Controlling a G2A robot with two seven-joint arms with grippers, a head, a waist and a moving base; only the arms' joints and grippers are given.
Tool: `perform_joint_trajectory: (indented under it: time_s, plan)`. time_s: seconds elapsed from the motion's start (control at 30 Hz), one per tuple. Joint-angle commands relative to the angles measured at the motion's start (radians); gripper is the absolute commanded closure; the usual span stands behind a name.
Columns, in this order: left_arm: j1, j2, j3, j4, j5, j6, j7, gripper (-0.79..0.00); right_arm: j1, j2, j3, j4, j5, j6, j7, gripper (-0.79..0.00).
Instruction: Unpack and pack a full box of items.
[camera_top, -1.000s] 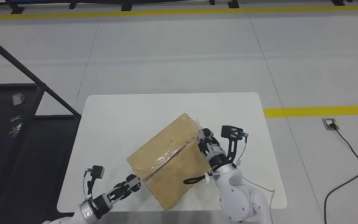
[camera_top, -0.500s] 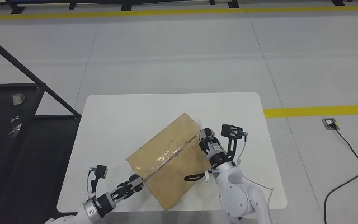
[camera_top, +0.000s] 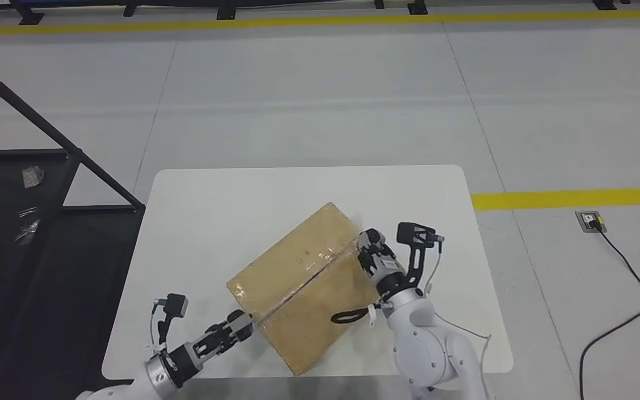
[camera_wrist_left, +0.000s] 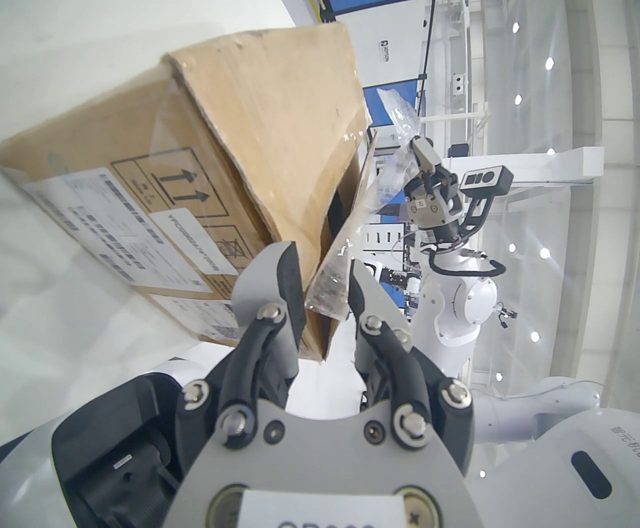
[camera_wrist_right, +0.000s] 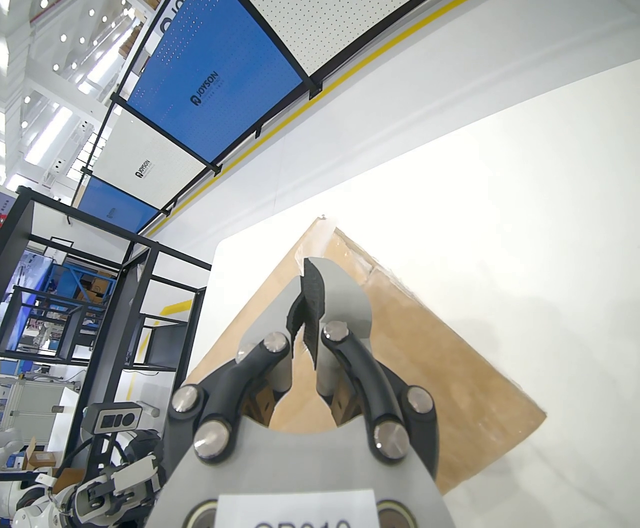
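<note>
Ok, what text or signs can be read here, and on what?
Box: a sign of two up-arrows; the label print is too small to read.
Left gripper tag: cut off at the picture's edge.
Wall panels: a brand logo, left unquoted.

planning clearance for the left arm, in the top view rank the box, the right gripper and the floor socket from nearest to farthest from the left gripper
1. box: on the table, its near corner at the left gripper.
2. right gripper: over the box's far end.
3. floor socket: on the floor, past the table's right side.
</note>
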Motion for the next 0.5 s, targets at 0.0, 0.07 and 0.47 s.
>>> perform_joint_trajectory:
  time_s: [0.0, 0.07, 0.47]
  plan:
    - [0.003, 0.001, -0.003, -0.001, 0.002, -0.002, -0.005, -0.271, -0.003, 0.002, 0.004, -0.006, 0.004, -0.001, 0.0, 0.0]
    - [0.007, 0.002, -0.008, -0.002, -0.001, -0.004, -0.008, -0.274, -0.008, 0.003, 0.008, -0.014, 0.011, -0.004, -0.001, 0.0]
    - [0.028, 0.009, -0.067, 0.0, -0.047, -0.006, -0.033, -0.286, -0.02, 0.012, 0.015, -0.041, 0.034, -0.019, 0.004, 0.0]
